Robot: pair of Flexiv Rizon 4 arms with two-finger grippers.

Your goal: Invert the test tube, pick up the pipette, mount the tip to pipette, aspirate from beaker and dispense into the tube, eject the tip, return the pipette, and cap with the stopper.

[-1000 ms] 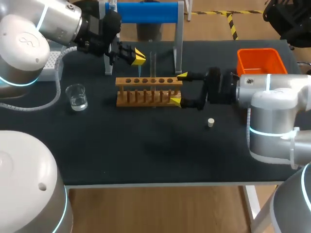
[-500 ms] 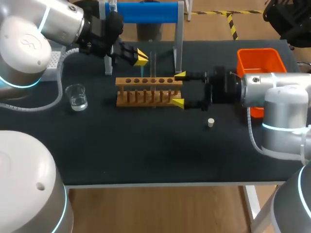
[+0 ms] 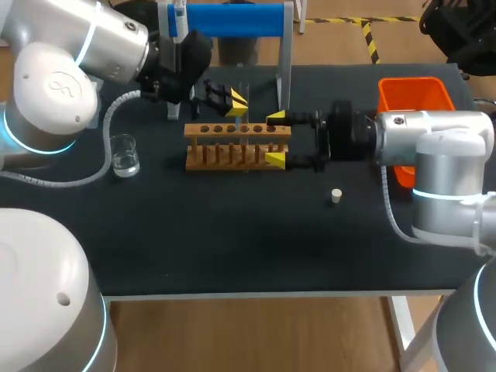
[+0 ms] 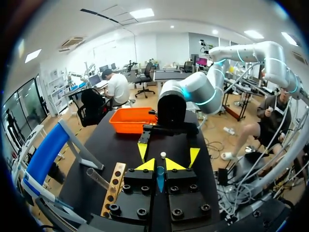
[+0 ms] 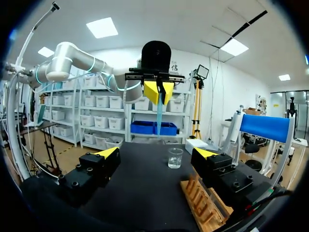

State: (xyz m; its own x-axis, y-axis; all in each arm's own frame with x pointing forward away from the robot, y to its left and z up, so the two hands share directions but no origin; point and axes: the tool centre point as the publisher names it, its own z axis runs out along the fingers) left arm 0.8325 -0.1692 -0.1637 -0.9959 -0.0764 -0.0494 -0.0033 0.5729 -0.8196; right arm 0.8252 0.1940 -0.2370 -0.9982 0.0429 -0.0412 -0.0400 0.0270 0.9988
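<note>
The left gripper (image 3: 234,101) is hanging just behind the wooden rack (image 3: 203,155), its yellow fingers pinched together on a slim blue tip (image 5: 159,118) that is pointing downward. The test tube (image 4: 97,178) is standing in the rack, close beside that gripper. The right gripper (image 3: 273,138) is sitting at the rack's end, fingers spread wide, both up above it. The beaker (image 3: 122,155) is standing off to the left, and the stopper (image 3: 335,195) is lying near the right arm
</note>
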